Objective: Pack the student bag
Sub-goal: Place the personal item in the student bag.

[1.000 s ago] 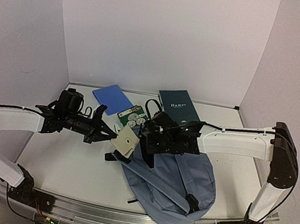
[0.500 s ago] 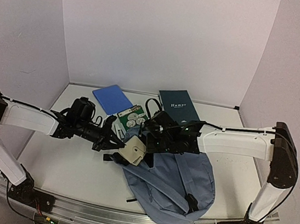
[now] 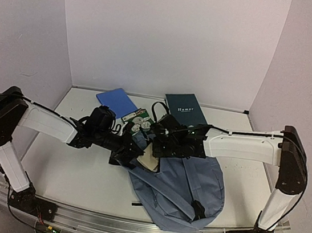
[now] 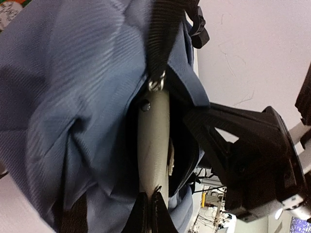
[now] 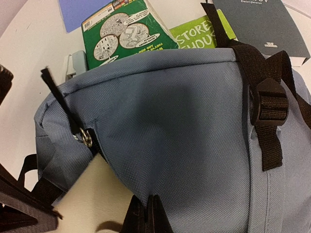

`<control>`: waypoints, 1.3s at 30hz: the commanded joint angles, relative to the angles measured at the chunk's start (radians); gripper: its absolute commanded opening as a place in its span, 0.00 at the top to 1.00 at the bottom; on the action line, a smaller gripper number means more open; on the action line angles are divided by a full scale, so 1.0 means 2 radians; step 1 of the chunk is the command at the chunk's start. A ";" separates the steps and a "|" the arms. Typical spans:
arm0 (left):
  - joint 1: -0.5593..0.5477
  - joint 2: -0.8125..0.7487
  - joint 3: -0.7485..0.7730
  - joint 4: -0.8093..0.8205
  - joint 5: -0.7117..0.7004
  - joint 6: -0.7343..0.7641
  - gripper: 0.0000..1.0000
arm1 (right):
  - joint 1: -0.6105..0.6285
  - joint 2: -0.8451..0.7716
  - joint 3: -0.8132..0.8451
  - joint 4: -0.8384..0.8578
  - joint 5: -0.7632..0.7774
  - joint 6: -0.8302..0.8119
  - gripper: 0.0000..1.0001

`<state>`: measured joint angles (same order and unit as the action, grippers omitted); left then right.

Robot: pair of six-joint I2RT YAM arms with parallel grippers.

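From above, the left arm (image 3: 51, 126) reaches further right than a second ago: the cream book (image 3: 149, 160), which hung out over bare desk (image 3: 68, 168) left of the bag, now sits partly in the mouth of the student bag (image 3: 183, 192). The bag itself has barely shifted. It lies flat right of centre, its long axis slanting from the open mouth at the upper left to its bottom at the lower right, close to the near edge. The right arm (image 3: 244, 146) meets the mouth from the right. A blue notebook (image 3: 117, 102), a green book (image 3: 137, 121) and a dark teal book (image 3: 186, 109) crowd the far side, while the desk left of the bag lies open. In the left wrist view, the left jaws are clenched on the cream book (image 4: 154, 145), which stands edge-on in the dark opening under a zipper pull (image 4: 155, 85). In the right wrist view, the right jaws are clenched on a fold of the bag's fabric beside the cream book (image 5: 97, 194); a black buckle (image 5: 268, 102) sits on a strap at the right, and a lime-green book (image 5: 197, 34) shows beyond the rim.
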<state>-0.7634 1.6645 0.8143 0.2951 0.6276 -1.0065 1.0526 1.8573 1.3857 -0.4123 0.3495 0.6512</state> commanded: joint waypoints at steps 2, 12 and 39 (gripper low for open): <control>-0.019 0.045 0.047 0.075 -0.036 -0.017 1.00 | 0.004 0.004 0.032 0.056 -0.007 0.011 1.00; -0.045 0.067 0.076 0.086 -0.158 0.020 1.00 | 0.006 0.000 0.028 0.077 -0.001 0.020 1.00; -0.099 0.007 0.017 0.027 -0.263 -0.002 1.00 | 0.005 -0.010 0.014 0.089 0.034 0.051 1.00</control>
<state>-0.9500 1.7816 0.8878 0.3931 0.1638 -1.0232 1.0550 1.8664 1.3877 -0.3639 0.3924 0.7330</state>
